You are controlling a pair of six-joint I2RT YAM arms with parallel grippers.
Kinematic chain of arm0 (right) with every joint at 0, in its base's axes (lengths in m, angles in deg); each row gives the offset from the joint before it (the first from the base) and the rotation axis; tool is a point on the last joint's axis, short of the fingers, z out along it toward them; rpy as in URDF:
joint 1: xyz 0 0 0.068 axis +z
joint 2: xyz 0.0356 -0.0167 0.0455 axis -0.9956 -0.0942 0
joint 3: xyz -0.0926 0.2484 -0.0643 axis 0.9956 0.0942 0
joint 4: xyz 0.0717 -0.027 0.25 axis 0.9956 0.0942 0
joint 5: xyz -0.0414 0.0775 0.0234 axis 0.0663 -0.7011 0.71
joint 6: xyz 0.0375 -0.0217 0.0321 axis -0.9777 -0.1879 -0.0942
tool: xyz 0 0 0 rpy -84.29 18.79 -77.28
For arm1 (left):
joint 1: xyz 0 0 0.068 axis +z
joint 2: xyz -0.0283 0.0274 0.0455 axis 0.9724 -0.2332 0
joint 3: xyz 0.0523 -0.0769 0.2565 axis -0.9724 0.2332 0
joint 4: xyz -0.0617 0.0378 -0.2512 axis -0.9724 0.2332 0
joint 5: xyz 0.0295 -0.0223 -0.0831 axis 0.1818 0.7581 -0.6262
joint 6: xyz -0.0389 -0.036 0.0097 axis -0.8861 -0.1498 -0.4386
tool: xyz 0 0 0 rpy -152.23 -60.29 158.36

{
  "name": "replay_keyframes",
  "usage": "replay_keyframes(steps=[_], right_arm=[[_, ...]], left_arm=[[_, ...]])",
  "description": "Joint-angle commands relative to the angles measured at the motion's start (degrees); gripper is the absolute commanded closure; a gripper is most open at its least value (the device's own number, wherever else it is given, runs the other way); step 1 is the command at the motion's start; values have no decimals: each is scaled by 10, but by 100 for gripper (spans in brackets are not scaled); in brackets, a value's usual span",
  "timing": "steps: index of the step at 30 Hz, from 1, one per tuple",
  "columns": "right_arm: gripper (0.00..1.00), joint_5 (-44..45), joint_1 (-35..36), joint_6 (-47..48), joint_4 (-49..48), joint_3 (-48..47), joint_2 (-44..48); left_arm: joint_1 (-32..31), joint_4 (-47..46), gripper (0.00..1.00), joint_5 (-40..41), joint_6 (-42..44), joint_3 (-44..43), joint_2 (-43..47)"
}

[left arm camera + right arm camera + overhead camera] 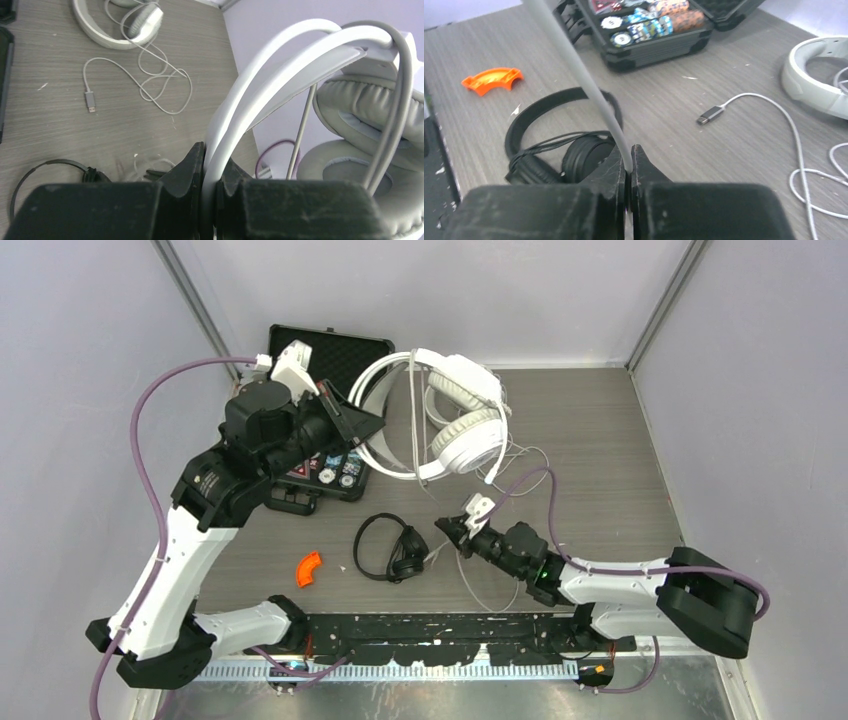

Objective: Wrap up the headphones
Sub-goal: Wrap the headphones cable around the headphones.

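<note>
My left gripper (362, 425) (212, 155) is shut on the headband of a white padded headset (462, 380) (285, 70) and holds it raised above the table. Its pale cord (412, 430) (574, 65) runs down to my right gripper (447, 525) (629, 152), which is shut on it. A second white headset (468, 445) (120, 25) (819, 75) lies on the table, its cord loose and its USB plug (90, 102) (710, 115) free. The slim black headphones (390, 550) (574, 150) lie just left of the right gripper with their thin cord bunched.
An open black case of poker chips (320, 475) (654, 35) stands at the back left under the left arm. An orange curved piece (308, 568) (491, 80) lies near the front. Grey walls enclose the table on three sides.
</note>
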Motion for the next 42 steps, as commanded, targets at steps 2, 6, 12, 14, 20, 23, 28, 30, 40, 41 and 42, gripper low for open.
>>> replay_keyframes(steps=[2, 6, 12, 14, 20, 23, 28, 30, 40, 41, 42], right_arm=[[100, -13, -49, -42, -26, -4, 44], [100, -10, -64, -42, 62, -32, 98], [100, 0, -74, -58, 152, -47, 188], [100, 4, -76, -63, 186, -55, 210], [100, -4, -80, -94, 293, -91, 261], [100, -10, -80, -114, 349, -116, 272], [100, -35, -81, -136, 413, -159, 260], [100, -32, -81, -147, 446, -179, 246], [100, -62, -81, -203, 608, -270, 239], [100, -64, -82, -208, 621, -282, 234], [100, -84, -82, -215, 633, -293, 228]], left_arm=[[3, -79, 100, -142, 24, -38, 13], [4, -71, 100, -279, 68, -35, 2], [4, 2, 100, -382, 191, -30, -11], [4, 30, 100, -386, 248, -32, -12], [4, 94, 100, -300, 418, -24, -6], [4, 87, 100, -252, 486, 11, 11], [3, 23, 100, -217, 620, 95, 40], [3, 26, 100, -214, 662, 108, 36], [3, 49, 100, -172, 799, 143, 31], [3, 46, 100, -161, 805, 147, 30], [4, 41, 100, -152, 812, 152, 29]])
